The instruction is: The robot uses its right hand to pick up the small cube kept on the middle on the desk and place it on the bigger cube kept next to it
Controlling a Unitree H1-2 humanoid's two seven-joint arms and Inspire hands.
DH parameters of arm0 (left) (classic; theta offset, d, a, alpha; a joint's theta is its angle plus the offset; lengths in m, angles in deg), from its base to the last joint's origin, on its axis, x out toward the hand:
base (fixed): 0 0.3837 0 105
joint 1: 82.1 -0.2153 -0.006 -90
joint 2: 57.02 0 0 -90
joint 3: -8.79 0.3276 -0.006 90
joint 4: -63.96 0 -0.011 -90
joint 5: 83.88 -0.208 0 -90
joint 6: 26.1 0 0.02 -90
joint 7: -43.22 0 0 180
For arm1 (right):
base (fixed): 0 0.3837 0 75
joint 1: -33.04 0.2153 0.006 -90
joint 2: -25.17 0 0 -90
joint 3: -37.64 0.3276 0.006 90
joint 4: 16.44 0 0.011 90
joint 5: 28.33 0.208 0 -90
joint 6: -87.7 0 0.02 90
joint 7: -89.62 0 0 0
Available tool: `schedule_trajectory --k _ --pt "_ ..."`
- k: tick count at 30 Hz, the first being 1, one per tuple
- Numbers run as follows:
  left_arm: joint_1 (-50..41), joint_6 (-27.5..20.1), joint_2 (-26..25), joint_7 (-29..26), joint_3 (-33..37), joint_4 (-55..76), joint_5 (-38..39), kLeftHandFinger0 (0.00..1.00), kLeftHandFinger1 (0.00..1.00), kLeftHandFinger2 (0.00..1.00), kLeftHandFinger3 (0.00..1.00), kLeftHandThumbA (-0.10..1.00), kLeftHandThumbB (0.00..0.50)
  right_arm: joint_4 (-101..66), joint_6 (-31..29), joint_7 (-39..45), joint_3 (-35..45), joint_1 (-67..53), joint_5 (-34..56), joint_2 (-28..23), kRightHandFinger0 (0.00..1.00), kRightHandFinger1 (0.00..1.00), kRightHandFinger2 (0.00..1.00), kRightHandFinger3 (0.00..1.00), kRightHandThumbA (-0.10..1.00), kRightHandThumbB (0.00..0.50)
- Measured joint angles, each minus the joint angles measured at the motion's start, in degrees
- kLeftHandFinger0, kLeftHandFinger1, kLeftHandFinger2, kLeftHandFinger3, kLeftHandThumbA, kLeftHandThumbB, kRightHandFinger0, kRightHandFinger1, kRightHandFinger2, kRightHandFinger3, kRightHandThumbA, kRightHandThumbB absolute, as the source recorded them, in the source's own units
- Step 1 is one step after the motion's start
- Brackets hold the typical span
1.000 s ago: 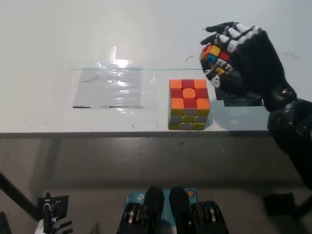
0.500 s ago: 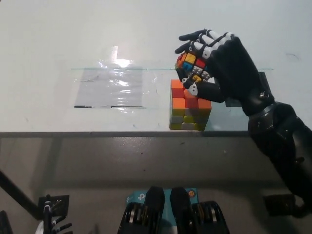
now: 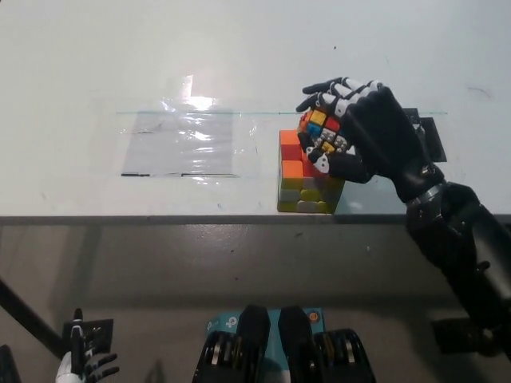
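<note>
The black right hand (image 3: 363, 132) has its fingers (image 3: 331, 86) wrapped around the small puzzle cube (image 3: 321, 132), gripping it from above and from the far side, with the thumb pressed against the cube's near face. The small puzzle cube shows orange, yellow, red, blue and white stickers between the fingers. It sits over the right part of the top face of the bigger puzzle cube (image 3: 303, 179); whether it touches that top face or hangs just above it cannot be told from this view.

The bigger puzzle cube stands upright on the white worktop (image 3: 239, 48), close to the worktop's near edge. Its top face shows orange and red squares on the left side that stays uncovered, and its front face shows yellow and white squares.

To the left of the bigger puzzle cube, a sheet of clear plastic film (image 3: 182, 144) lies flat on the worktop, catching a bright glare at its far edge. Just right of the bigger puzzle cube, a dark flat patch (image 3: 427, 132) shows behind the black right hand.

The white left hand (image 3: 84, 367) rests well below and to the left of the bigger puzzle cube, under the worktop's near edge, its fingers apart and holding nothing.
</note>
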Motion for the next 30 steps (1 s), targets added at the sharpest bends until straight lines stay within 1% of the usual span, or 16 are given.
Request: schedule_trajectory --k 3,4,5,11,16,17,19,20,21,23,25,26,27,28,29,30 --pt "0.37 0.07 -0.02 -0.02 -0.03 0.15 0.04 0.75 0.73 0.83 0.95 1.00 0.217 1.89 -0.26 -0.97 0.00 -0.38 0.00 1.10 0.00 0.29 0.67 0.57 -0.10 0.243" --pt "0.45 0.33 0.02 -0.07 -0.23 0.32 0.05 0.76 0.74 0.83 0.93 1.00 0.225 2.27 -0.25 -0.95 0.00 -0.53 0.01 1.50 0.00 0.30 0.67 0.55 -0.10 0.265" --pt "0.55 0.54 0.08 -0.08 -0.48 0.44 0.10 0.79 0.75 0.85 0.94 1.00 0.223 2.36 -0.24 -0.92 -0.03 -0.85 0.03 1.87 0.00 0.29 0.64 0.54 -0.10 0.248" --pt "0.61 0.82 0.14 -0.16 -1.57 0.42 0.40 0.70 0.68 0.78 0.92 1.00 0.226 3.97 -0.69 -1.54 -0.46 -2.23 -0.02 3.50 0.00 0.27 0.66 0.60 -0.10 0.323" --pt "0.62 0.86 0.15 -0.61 -1.49 0.35 0.24 0.70 0.68 0.78 0.91 1.00 0.199 5.43 -1.37 -3.66 -0.60 -2.22 -0.01 4.13 0.00 0.27 0.70 0.65 -0.10 0.295" --pt "0.62 0.85 0.15 -0.65 -1.46 0.29 0.20 0.66 0.64 0.76 0.89 1.00 0.211 5.61 -1.48 -3.96 -0.65 -2.22 -0.01 4.19 0.00 0.25 0.70 0.64 -0.10 0.269" --pt "0.62 0.82 0.14 -0.70 -1.29 0.14 0.04 0.68 0.69 0.80 0.92 1.00 0.198 6.06 -1.90 -4.65 -0.73 -2.20 0.00 4.27 0.00 0.22 0.64 0.61 -0.10 0.230" --pt "0.55 0.77 0.13 -0.68 -1.14 0.12 -0.03 0.68 0.70 0.81 0.92 1.00 0.201 6.33 -2.19 -5.04 -0.77 -2.20 0.00 4.29 0.00 0.18 0.58 0.52 -0.10 0.197" --pt "0.48 0.73 0.14 -0.67 -1.04 0.12 -0.08 0.71 0.71 0.81 0.94 1.00 0.178 6.45 -2.33 -5.21 -0.80 -2.20 0.01 4.29 0.00 0.18 0.58 0.53 -0.10 0.192" --pt "0.13 0.74 0.15 -0.66 -0.88 0.20 -0.13 0.75 0.74 0.83 0.96 1.00 0.167 6.54 -2.61 -5.59 -0.89 -2.21 0.02 4.27 0.00 0.11 0.48 0.42 -0.10 0.138" --pt "-0.47 0.85 0.17 -0.65 -0.85 0.49 -0.12 0.75 0.74 0.84 0.96 1.00 0.188 6.17 -2.59 -5.35 -0.92 -2.31 0.01 4.10 0.00 0.02 0.39 0.38 -0.10 0.046" --pt "-0.60 0.89 0.17 -0.66 -0.84 0.55 -0.12 0.75 0.74 0.84 0.95 1.00 0.204 6.03 -2.56 -5.20 -0.92 -2.36 0.02 4.05 0.00 0.00 0.37 0.39 -0.10 0.040" --pt "-1.00 1.03 0.17 -0.69 -0.83 0.58 -0.13 0.75 0.75 0.86 0.97 1.00 0.215 5.43 -2.33 -4.56 -0.90 -2.51 0.10 3.85 0.00 0.00 0.33 0.50 -0.10 0.045" --pt "-1.23 1.06 0.17 -0.63 -0.81 0.59 -0.12 0.73 0.74 0.85 0.98 1.00 0.208 5.07 -2.19 -4.25 -0.83 -2.58 0.15 3.73 0.00 0.01 0.35 0.68 -0.10 0.015" --pt "-1.43 1.10 0.16 -0.55 -0.77 0.64 -0.09 0.73 0.74 0.85 0.98 1.00 0.208 4.92 -2.10 -3.96 -0.74 -2.61 0.22 3.67 0.00 0.01 0.36 0.69 -0.10 0.001" --pt "-1.59 1.11 0.16 -0.51 -0.76 0.63 -0.07 0.71 0.73 0.84 0.97 1.00 0.201 4.88 -1.98 -3.66 -0.57 -2.63 0.39 3.64 0.04 0.10 0.48 0.77 -0.10 0.000"
